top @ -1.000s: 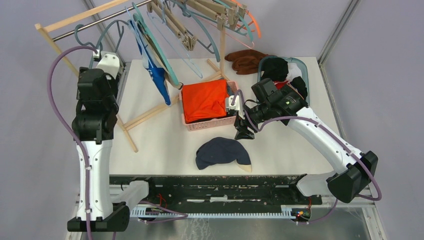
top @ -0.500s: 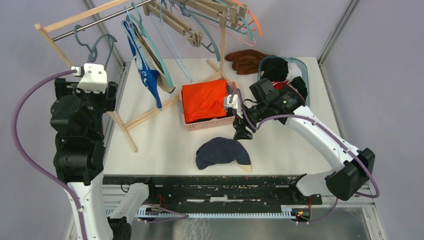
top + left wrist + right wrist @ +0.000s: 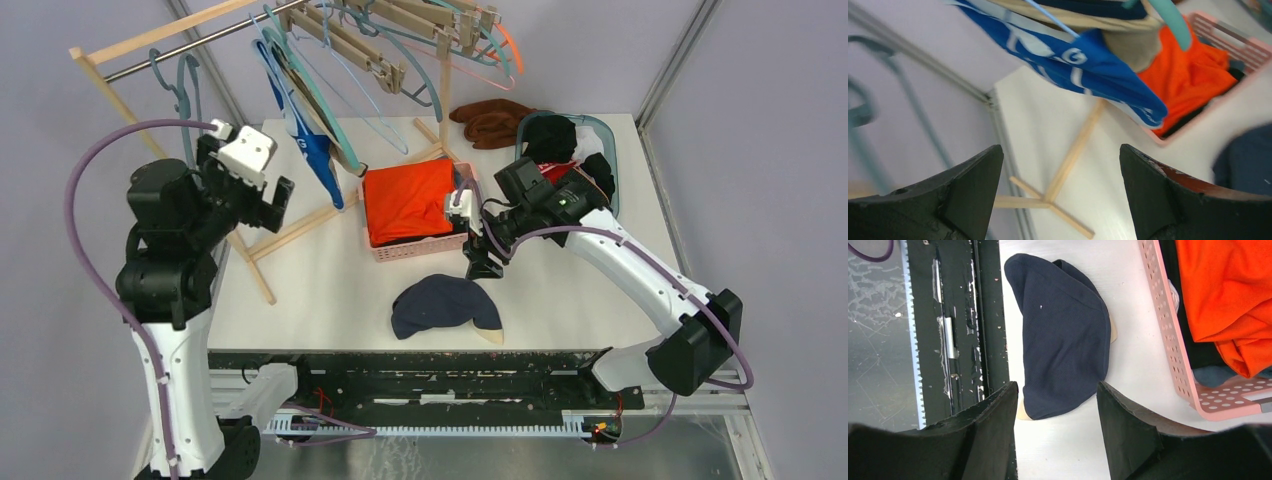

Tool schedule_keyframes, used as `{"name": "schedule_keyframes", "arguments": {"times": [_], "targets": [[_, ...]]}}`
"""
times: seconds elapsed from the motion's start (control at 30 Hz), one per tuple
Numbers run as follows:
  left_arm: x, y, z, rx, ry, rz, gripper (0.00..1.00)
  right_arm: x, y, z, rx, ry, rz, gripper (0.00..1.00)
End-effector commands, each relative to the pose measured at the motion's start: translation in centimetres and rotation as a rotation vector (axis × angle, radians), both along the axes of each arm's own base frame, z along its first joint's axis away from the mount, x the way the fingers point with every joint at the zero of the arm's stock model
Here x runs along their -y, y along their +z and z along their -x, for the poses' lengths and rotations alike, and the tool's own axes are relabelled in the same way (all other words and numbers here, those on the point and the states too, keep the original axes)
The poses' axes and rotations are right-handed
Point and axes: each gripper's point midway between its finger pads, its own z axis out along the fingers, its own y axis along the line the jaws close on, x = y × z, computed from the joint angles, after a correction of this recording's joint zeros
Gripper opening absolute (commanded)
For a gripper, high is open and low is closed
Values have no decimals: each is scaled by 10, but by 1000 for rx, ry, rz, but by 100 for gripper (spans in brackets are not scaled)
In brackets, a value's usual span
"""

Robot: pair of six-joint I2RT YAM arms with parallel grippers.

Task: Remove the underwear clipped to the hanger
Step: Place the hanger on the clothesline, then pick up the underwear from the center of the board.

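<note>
While the royal blue brief with white lettering [image 3: 1088, 65] hangs from a teal plastic hanger [image 3: 1173, 22] on the wooden clothes rack [image 3: 300, 225] at the far left, the left gripper [image 3: 1058, 195] hovers just near of it, its jaws wide apart and holding nothing. A beige piece of fabric [image 3: 1134, 47] hangs touching the blue one. 1 dark navy brief [image 3: 1063, 335] lies flat on the white table [image 3: 330, 290], near the front edge; the right gripper [image 3: 1055, 425] hangs above it, its jaws also apart and empty.

The blue brief looks light, limp and stretchy, so it should drape and give before its clip lets go. The free lower fold is probably the best hold, and a downward pull would likely also swing the loose hanger.

The table is smooth and matte, with a pink perforated plastic basket [image 3: 420, 248] of folded orange cloth [image 3: 408, 198] at its middle. Plain pale lilac walls close the far side
</note>
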Motion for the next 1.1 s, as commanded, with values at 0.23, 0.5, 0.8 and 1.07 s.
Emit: {"name": "schedule_keyframes", "arguments": {"times": [0.23,0.5,0.8,1.07], "targets": [[63,-122,25,-289,-431,34,92,16,-64,-12,35,-79,124,71],[61,-154,31,-328,-405,52,91,18,-143,13,-8,-17,323,82],[62,-147,40,-299,-402,63,92,1,-176,29,-36,79,430,73],[57,-157,39,-318,-352,74,91,-5,-149,28,-18,94,398,12]]}}
